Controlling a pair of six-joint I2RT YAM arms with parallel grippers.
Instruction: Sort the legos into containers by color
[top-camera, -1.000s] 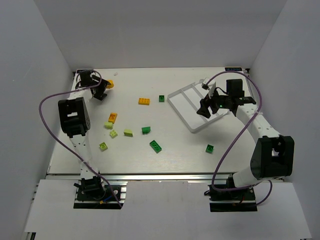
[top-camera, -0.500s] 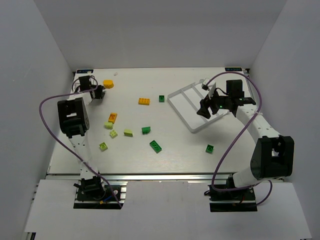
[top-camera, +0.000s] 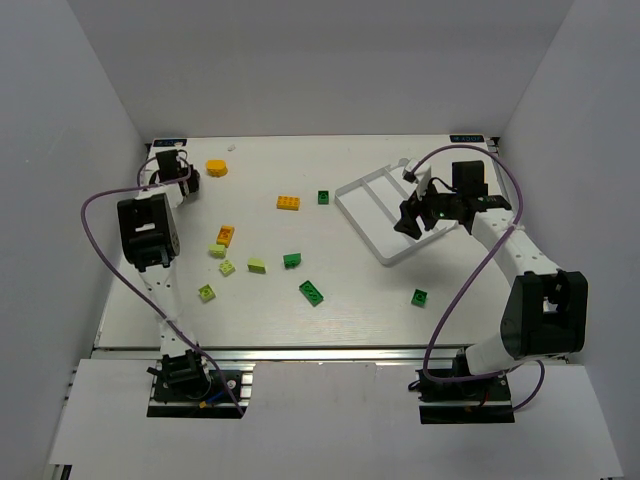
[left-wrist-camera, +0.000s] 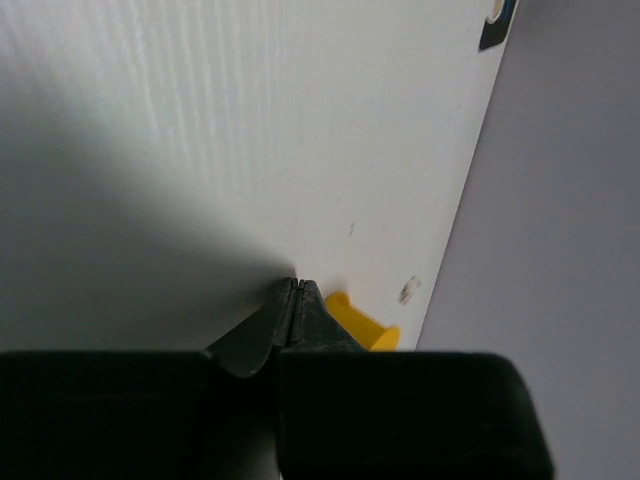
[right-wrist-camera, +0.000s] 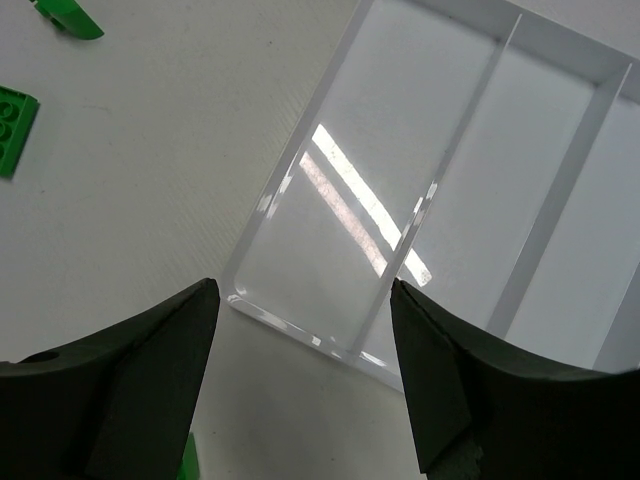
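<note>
No legible text or numbers; blue tags (top-camera: 468, 137) on table (top-camera: 350, 290) far edge too small to read

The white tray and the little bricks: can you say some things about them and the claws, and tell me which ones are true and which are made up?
1. The left claw is shut with nothing in it. True.
2. The right claw is holding a green brick. False: it is open and empty, above the white tray.
3. The white tray has three long compartments. True.
4. Every brick is already in the tray. False: the tray parts that show are bare, and bricks such as the orange brick lie on the table.
5. The round orange piece sits beside the tray. False: it is far across the table, near the left claw.
</note>
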